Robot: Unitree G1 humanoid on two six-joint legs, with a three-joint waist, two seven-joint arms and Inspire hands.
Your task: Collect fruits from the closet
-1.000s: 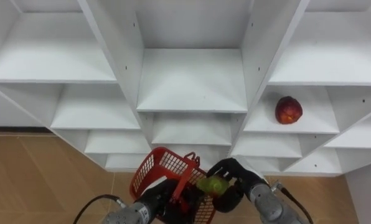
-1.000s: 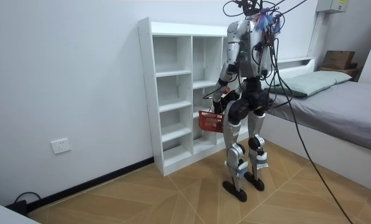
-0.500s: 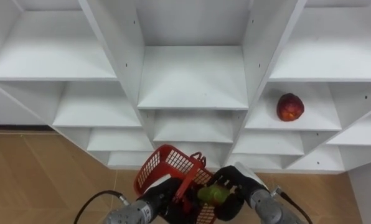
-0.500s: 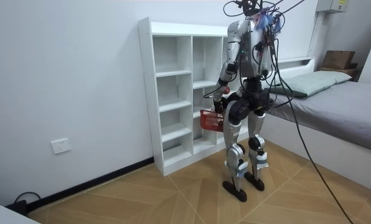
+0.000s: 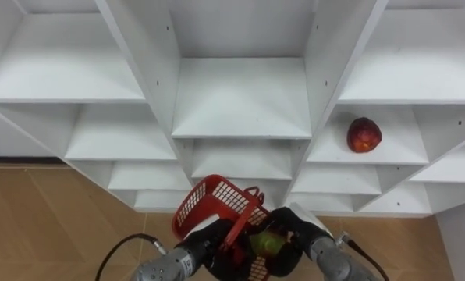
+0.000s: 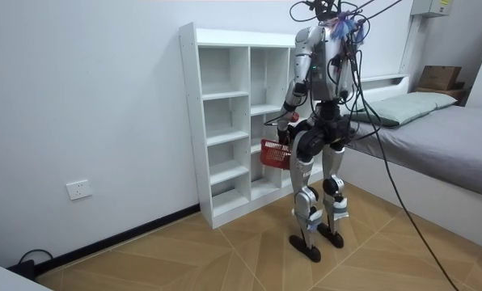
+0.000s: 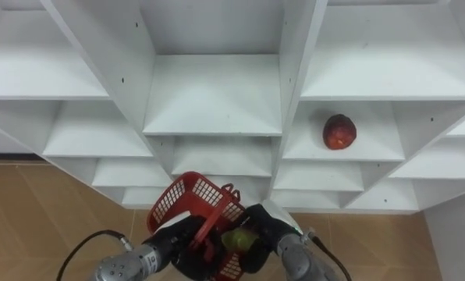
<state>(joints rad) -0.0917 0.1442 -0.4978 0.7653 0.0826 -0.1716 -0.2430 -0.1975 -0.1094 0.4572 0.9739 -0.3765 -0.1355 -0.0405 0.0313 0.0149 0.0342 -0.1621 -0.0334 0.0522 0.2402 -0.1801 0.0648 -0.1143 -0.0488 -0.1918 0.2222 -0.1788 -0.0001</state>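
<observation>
Here: red fruit (image 5: 363, 134), green fruit (image 5: 267, 243), basket (image 5: 209, 200), one each.

The white closet (image 5: 240, 97) stands on the wooden floor (image 5: 45, 226), backed against the wall (image 6: 103, 97). A single red fruit (image 5: 363, 135) lies on a shelf in its right-hand column.

White wall (image 6: 87, 97), wood floor (image 6: 225, 259), grey bed (image 6: 451, 137)

Black left hand (image 5: 211, 250) and right hand (image 5: 293, 232), with ribbed silver-grey forearms just behind each. Small white tag on back of left hand. Thin black cable looping behind left hand (another behind the right). Silver torso, black hips.
</observation>
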